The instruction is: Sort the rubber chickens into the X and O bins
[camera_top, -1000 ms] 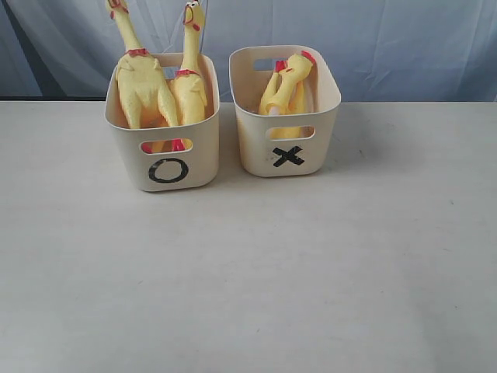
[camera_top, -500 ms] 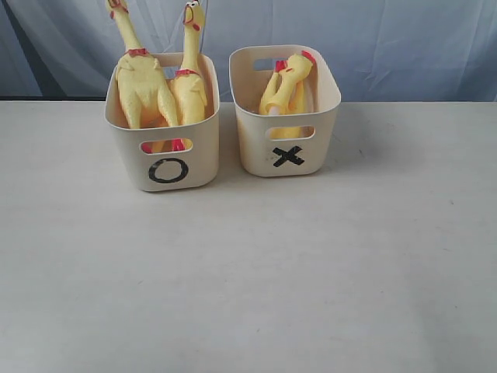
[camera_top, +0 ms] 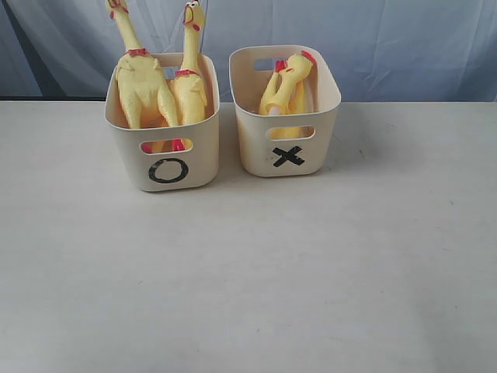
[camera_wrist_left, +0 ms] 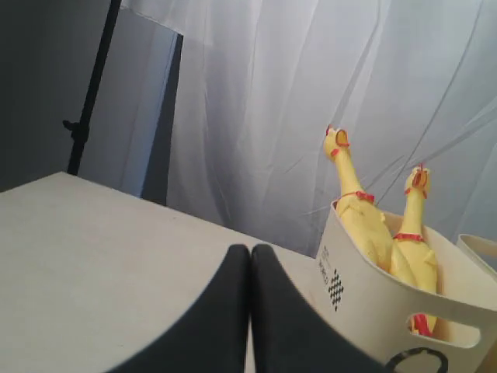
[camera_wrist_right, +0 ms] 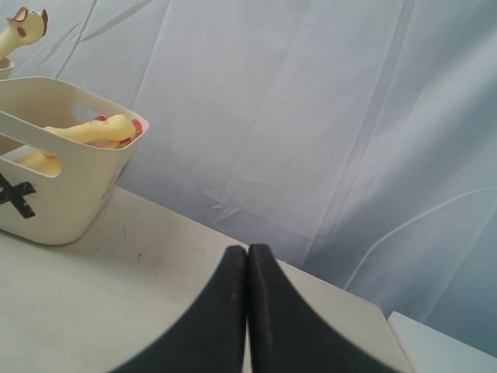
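Two long rubber chickens (camera_top: 141, 85) (camera_top: 190, 81) stand upright in the cream O bin (camera_top: 167, 167), necks rising above its rim. The X bin (camera_top: 289, 151) beside it holds a yellow rubber chicken (camera_top: 289, 92) and another yellow piece with a white part, partly hidden by the wall. Neither gripper shows in the exterior view. In the left wrist view my left gripper (camera_wrist_left: 250, 250) is shut and empty above the table, with the O bin (camera_wrist_left: 365, 299) and its two chickens (camera_wrist_left: 361, 217) off to one side. My right gripper (camera_wrist_right: 247, 250) is shut and empty, well apart from the X bin (camera_wrist_right: 66, 190).
A pale table (camera_top: 248, 272) carries both bins near its far edge. A white-blue curtain (camera_top: 388, 39) hangs behind. A dark stand pole (camera_wrist_left: 89, 93) rises past the table's far corner in the left wrist view.
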